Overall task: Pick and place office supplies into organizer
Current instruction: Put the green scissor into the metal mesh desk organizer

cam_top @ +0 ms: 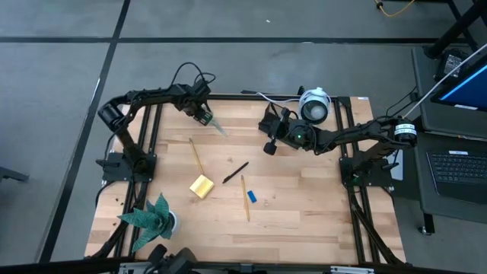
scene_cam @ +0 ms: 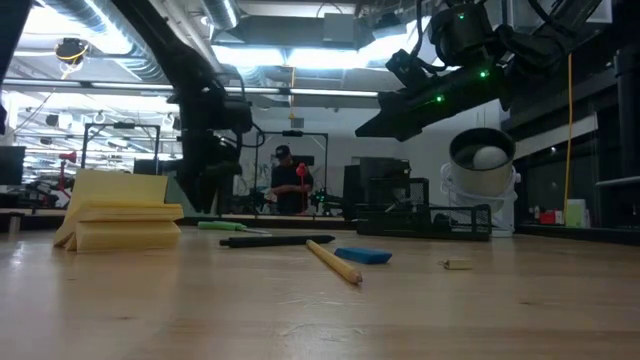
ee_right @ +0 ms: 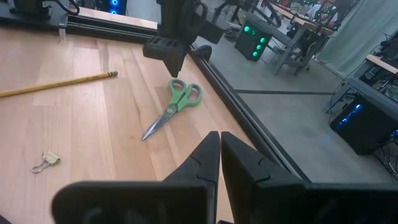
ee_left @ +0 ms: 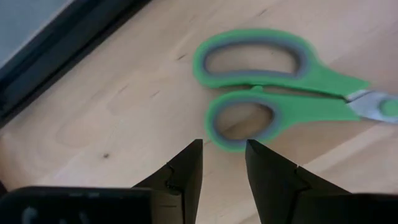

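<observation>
Left wrist view: open left gripper (ee_left: 222,163) poised over green-handled scissors (ee_left: 273,93) flat on surface (ee_left: 112,112), fingertips liable to skid off thin handle loop; right gripper (ee_right: 219,155) shut.

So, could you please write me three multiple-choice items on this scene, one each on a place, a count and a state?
1. Where do the scissors lie?
A. near the table's far edge, under the left pincer
B. on the sticky pad
C. beside the plant

2. How many pencils lie on the table?
A. one
B. two
C. four

3. How does the left pincer stand?
A. shut on the scissors
B. open above the scissors' handles
C. shut on a pencil

Answers:
1 A: the right wrist view shows the scissors by the table's edge below the left pincer.
2 B: the high view shows one pencil behind the pad and another pencil by the blue block.
3 B: the left wrist view shows a gap between its fingers, touching nothing.
</observation>
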Tool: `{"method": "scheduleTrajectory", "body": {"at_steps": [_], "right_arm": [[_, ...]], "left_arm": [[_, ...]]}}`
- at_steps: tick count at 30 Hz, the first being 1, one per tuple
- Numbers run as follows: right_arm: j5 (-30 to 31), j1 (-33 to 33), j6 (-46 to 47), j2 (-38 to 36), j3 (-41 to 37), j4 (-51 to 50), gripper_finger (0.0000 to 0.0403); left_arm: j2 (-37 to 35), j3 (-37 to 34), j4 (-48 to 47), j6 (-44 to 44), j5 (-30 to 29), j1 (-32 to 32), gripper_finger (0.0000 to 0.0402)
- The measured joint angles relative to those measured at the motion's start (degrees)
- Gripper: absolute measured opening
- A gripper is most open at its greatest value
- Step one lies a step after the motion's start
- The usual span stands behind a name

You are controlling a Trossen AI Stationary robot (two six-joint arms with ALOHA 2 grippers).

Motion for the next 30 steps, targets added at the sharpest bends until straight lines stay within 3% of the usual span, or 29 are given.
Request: {"method": "scheduleTrajectory", "body": {"at_steps": [22,30], "right_arm": [[0.0,0.0,0.0,0.0,0.0,0.0,0.0021],[0.0,0.0,-0.2,0.0,0.0,-0.2,0.0021]], "left_arm": [[4.5,0.0,3.6,3.0,0.1,1.7,0.0116],[4.5,0.0,3.6,12.6,-0.4,1.6,0.0089]]}}
